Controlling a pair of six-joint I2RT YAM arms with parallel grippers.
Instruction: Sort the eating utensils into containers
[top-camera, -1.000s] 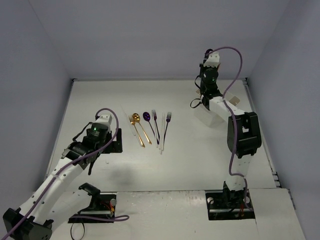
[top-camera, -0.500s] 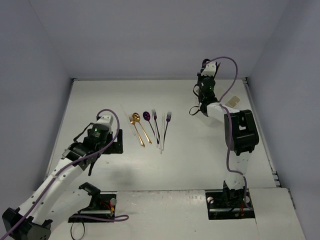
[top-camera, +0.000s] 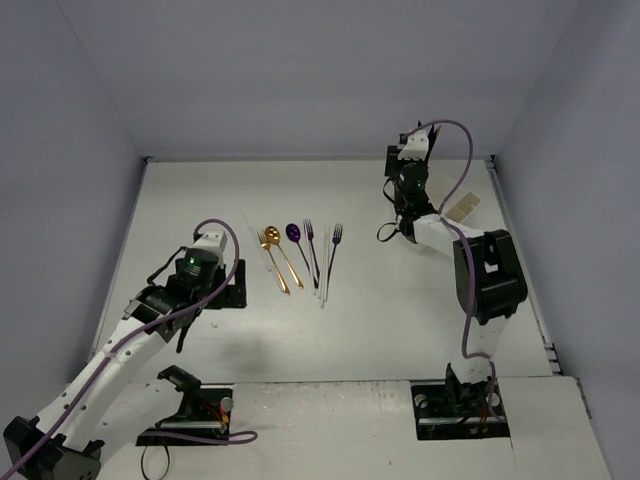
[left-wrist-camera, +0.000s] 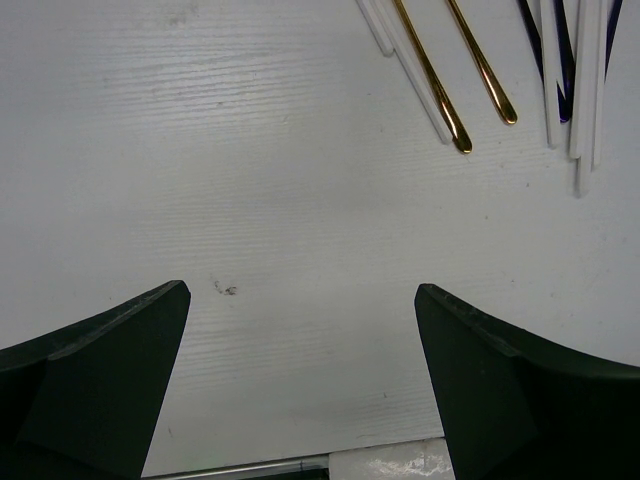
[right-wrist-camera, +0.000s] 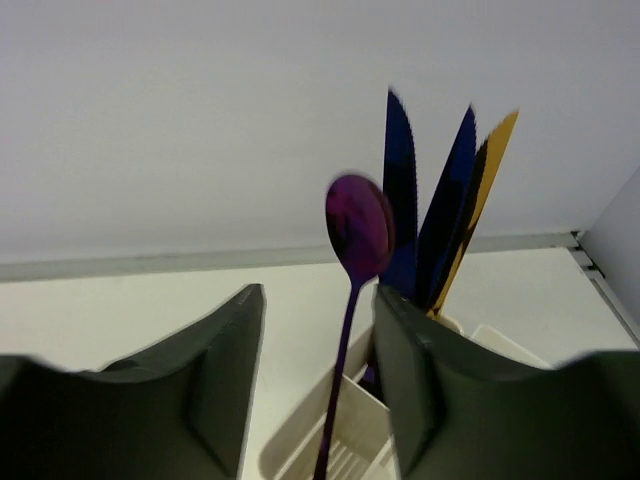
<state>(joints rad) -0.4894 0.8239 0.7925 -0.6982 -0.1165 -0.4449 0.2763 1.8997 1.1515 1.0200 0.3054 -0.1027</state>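
A purple spoon (right-wrist-camera: 358, 225) stands upright between the fingers of my right gripper (right-wrist-camera: 318, 300). The jaws are apart, so the gripper is open, and the spoon's handle reaches down into a white container (right-wrist-camera: 290, 450). Two purple-blue knives (right-wrist-camera: 400, 170) and a gold knife (right-wrist-camera: 490, 160) stand in a compartment behind the right finger. On the table lie more utensils: a gold spoon (top-camera: 283, 258), a gold fork (top-camera: 272, 262), a purple spoon (top-camera: 293, 232), purple forks (top-camera: 334, 245) and white plastic pieces (top-camera: 323, 270). My left gripper (left-wrist-camera: 302, 292) hangs open just short of their handle ends (left-wrist-camera: 460, 140).
The container's tray part (top-camera: 462, 207) shows to the right of the right arm, near the back right corner. Grey walls close off the table at the back and both sides. The left gripper's black jaw shows beside the left wrist.
The right arm swung left and down over the container, and its jaws opened off the purple spoon, which now stands in the compartment. The left arm stayed still.
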